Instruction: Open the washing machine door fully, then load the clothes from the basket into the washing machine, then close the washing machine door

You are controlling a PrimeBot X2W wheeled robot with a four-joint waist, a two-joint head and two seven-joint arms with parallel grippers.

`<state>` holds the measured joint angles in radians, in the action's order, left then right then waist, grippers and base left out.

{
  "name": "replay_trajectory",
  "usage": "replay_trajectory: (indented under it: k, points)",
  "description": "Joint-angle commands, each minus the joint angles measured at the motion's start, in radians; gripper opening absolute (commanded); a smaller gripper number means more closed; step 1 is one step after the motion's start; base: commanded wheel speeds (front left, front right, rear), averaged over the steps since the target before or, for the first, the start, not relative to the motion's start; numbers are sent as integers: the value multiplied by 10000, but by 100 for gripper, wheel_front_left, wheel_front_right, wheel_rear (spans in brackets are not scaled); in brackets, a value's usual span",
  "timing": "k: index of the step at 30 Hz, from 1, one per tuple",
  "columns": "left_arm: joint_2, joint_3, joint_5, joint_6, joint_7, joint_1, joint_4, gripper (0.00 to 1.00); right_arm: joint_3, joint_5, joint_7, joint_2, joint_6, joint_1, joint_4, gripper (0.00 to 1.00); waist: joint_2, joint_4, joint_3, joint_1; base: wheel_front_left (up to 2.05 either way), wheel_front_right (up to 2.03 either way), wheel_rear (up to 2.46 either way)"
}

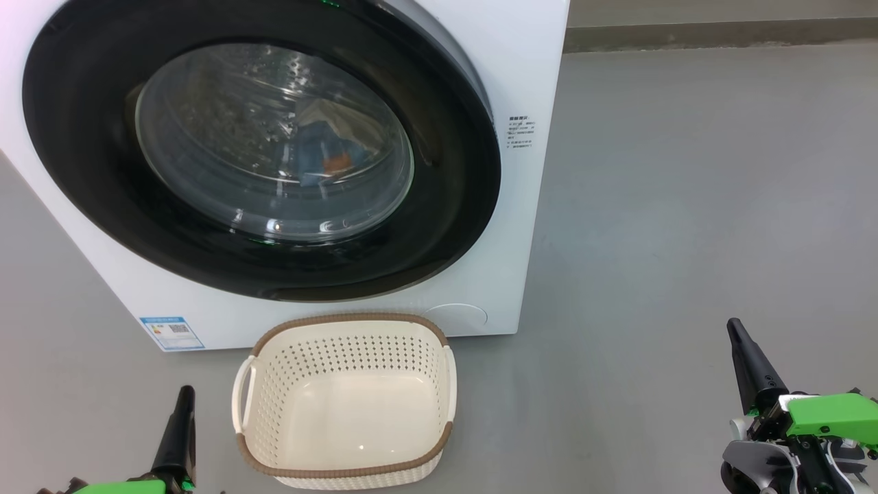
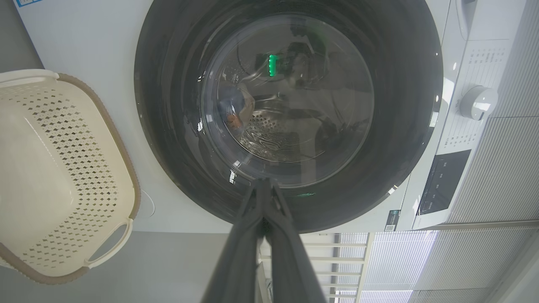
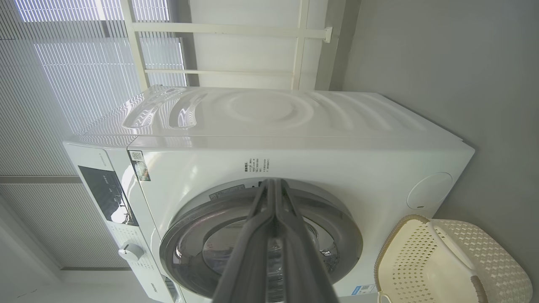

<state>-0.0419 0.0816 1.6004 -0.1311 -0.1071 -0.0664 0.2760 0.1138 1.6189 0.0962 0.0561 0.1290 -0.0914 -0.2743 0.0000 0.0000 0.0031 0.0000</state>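
Both closed tight, nothing held: left gripper (image 1: 184,396) and right gripper (image 1: 739,337).
Door (image 1: 274,144) is ahead of and above both and looks pushed to. Clothes (image 1: 329,154) show behind its glass, in the drum.
Basket (image 1: 350,319) lies between my grippers, nearer the left, nothing in it.

Risks:
- The door may sit against the latch uncaught (a pale sliver runs along its upper right rim) and drift open.
- A careless left sweep would knock the basket.
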Motion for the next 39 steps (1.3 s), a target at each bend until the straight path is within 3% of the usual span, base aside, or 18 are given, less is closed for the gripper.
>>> replay_trajectory:
  k: [1, 39]
  points:
    - [-83, 328, 77, 4, -66, -418, -305, 0, -147, 19, 52, 51, 17, -151, 303, 0, 0, 0, 0, 0, 0, 0, 0]
    - [-83, 325, 80, 4, -63, -417, -307, 0, -83, -34, 104, 6, 17, -157, 300, 0, 0, 0, 0, 0, 0, 0, 0]
